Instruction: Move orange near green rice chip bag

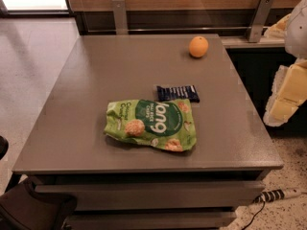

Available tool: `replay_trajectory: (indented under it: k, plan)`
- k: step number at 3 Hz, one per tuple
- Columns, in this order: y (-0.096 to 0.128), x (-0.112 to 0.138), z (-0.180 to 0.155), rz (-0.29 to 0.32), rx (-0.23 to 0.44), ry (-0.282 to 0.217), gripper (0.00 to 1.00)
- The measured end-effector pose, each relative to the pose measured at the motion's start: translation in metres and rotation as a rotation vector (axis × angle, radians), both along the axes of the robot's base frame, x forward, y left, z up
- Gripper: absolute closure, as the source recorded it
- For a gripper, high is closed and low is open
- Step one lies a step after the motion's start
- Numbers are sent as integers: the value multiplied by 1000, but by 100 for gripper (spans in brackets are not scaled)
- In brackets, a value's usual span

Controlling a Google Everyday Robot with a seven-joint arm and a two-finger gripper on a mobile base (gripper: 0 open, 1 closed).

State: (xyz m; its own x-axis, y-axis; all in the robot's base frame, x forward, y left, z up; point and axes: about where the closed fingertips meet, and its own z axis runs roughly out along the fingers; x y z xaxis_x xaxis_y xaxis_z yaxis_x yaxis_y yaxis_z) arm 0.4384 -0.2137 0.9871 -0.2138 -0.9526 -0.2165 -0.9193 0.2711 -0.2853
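The orange point(198, 47) sits on the grey table point(72, 128) near its far right corner. The green rice chip bag point(152, 124) lies flat near the table's front middle, well apart from the orange. My gripper point(284, 102) shows as pale cream and white parts at the right edge of the view, beyond the table's right side and above the floor. It is clear of both objects and holds nothing that I can see.
A small dark blue wrapper point(178, 93) lies just behind the bag, between it and the orange. A wood-panelled wall with metal brackets point(120, 16) runs behind the table. A power strip point(278, 194) lies on the floor at the lower right.
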Motion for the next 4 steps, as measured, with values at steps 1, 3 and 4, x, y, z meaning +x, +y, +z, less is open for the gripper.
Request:
replay_trajectory:
  k: [1,3,4]
  plan:
    - [0,0,0,0,0,0,0]
    - [-17,62,0,-63,150,-72,0]
    - [-16,113,-4,-116,357,-171,0]
